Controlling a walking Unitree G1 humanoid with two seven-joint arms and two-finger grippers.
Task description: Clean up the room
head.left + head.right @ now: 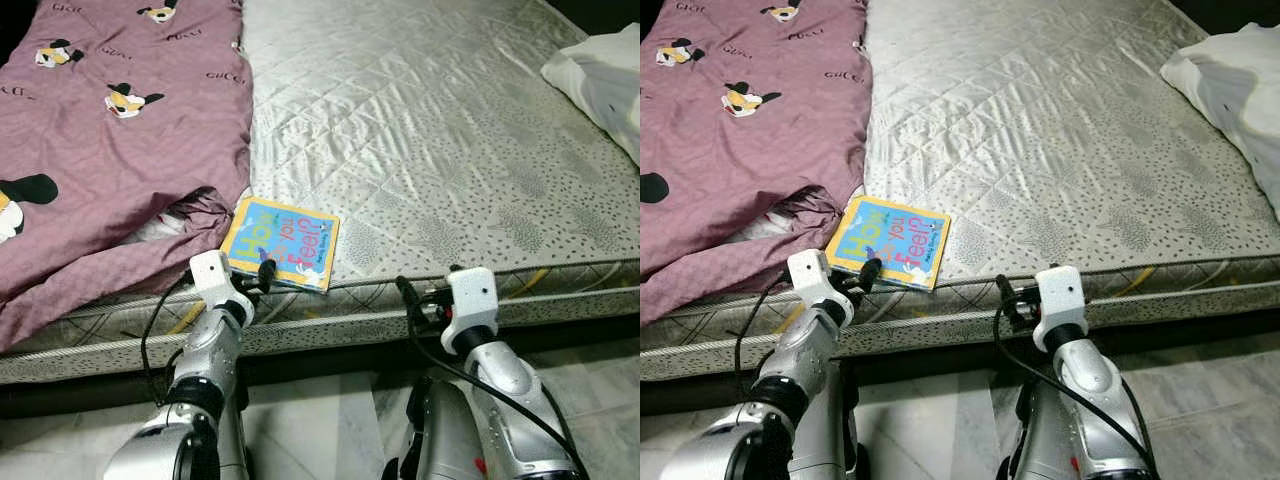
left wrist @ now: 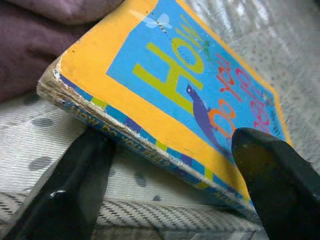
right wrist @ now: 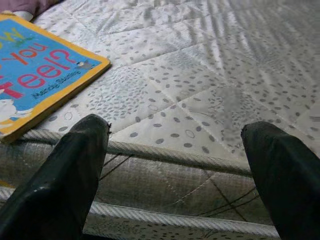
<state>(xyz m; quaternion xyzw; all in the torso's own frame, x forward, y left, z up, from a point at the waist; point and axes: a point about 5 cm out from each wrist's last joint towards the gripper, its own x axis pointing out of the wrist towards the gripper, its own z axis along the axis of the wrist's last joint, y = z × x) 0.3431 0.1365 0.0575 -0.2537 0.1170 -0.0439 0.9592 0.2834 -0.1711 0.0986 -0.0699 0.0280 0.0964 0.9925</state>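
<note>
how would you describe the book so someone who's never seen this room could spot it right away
Start at the bare quilted mattress and go to its near edge, by the crumpled purple blanket. The book lies flat there, just ahead of the open left gripper. It is the only brightly coloured thing on the bed: a yellow border around a blue cover with big letters.

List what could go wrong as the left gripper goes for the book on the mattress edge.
1. The book lies flat at the mattress edge; the open left gripper is at its worn spine, so a push may slide it away instead of gripping it.
2. The purple blanket bunches right beside the book, so a finger might snag the fabric.
3. The book could tip off the edge.
</note>
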